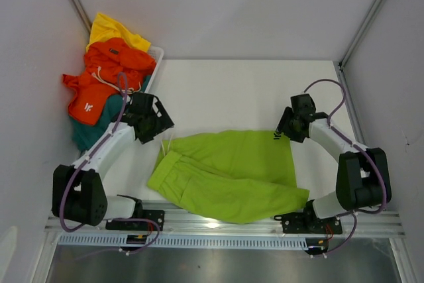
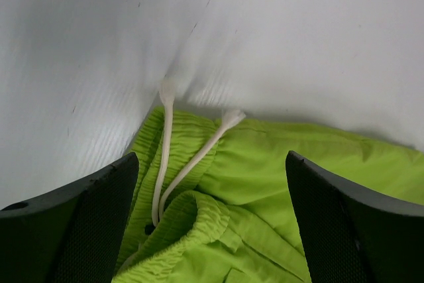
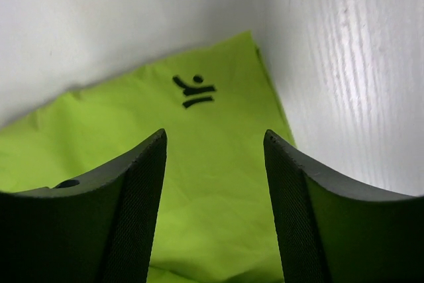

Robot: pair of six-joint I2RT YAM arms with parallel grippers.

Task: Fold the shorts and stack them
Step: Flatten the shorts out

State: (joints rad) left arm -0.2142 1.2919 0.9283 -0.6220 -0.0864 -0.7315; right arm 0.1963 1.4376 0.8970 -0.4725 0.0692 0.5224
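The lime green shorts (image 1: 228, 173) lie spread on the white table, waistband at the left, leg ends at the right. My left gripper (image 1: 161, 126) is open just above the waistband's far corner; its wrist view shows the elastic waistband (image 2: 192, 220) and two white drawstrings (image 2: 189, 164) between the fingers. My right gripper (image 1: 281, 130) is open above the far right leg corner; its wrist view shows the lime cloth (image 3: 212, 183) and a small black logo (image 3: 195, 89). Orange shorts (image 1: 99, 77), yellow shorts (image 1: 112, 30) and teal shorts (image 1: 99, 127) are piled at the left.
A white mesh basket (image 1: 156, 64) holds the pile at the back left. White walls enclose the table on three sides. A metal rail (image 1: 225, 226) with the arm bases runs along the near edge.
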